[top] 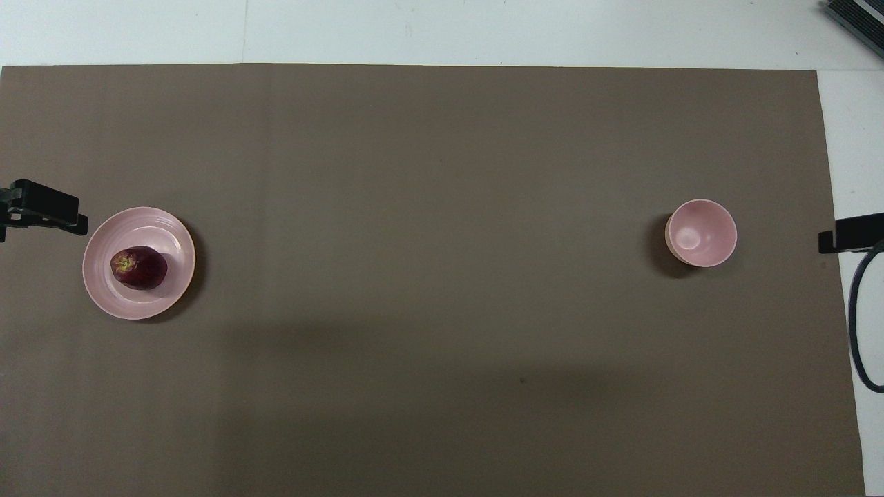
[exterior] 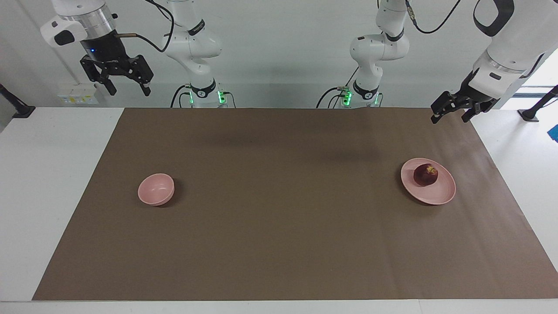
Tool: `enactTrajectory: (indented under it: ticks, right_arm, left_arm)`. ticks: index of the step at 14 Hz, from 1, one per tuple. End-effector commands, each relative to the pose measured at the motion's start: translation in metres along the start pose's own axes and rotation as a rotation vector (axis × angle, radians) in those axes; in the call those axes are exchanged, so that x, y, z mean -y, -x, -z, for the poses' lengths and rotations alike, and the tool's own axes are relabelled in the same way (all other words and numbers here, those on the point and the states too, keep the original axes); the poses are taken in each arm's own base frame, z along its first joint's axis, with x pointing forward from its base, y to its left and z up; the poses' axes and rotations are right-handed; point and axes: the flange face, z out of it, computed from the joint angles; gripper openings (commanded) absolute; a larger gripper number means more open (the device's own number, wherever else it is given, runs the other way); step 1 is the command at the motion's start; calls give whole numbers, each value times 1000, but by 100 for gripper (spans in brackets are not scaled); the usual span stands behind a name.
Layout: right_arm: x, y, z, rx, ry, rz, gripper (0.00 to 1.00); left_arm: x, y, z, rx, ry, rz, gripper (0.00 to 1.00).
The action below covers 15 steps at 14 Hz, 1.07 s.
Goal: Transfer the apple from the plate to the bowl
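The dark red apple (exterior: 426, 174) lies on the pale pink plate (exterior: 438, 195) toward the left arm's end of the table; both also show in the overhead view, the apple (top: 139, 268) on the plate (top: 162, 231). The small pink bowl (exterior: 156, 189) stands empty toward the right arm's end, and shows in the overhead view too (top: 701, 232). My left gripper (exterior: 450, 118) is open and empty, up in the air over the mat's edge near the plate. My right gripper (exterior: 130, 91) is open and empty, raised high over the table's edge near its own end.
A brown mat (exterior: 279, 218) covers most of the white table (exterior: 52, 174). A black cable (top: 858, 324) hangs by the right gripper. A dark object (top: 856, 21) sits at the table's corner farthest from the robots.
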Motion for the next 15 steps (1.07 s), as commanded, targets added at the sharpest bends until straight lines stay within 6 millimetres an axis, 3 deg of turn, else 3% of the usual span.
enactTrajectory:
  ticks: [1, 9, 13, 15]
  right_arm:
    - [1, 2, 3, 11, -19, -11, 100]
    - [1, 1, 2, 13, -18, -11, 100]
    - [1, 1, 3, 11, -18, -11, 100]
    - [1, 1, 2, 13, -18, -11, 100]
  left_arm:
    - [4, 3, -2, -17, -18, -14, 100]
    - [7, 3, -8, -11, -19, -16, 100]
    - [14, -2, -24, -15, -19, -29, 100]
    - [26, -7, -35, -34, -18, -56, 100]
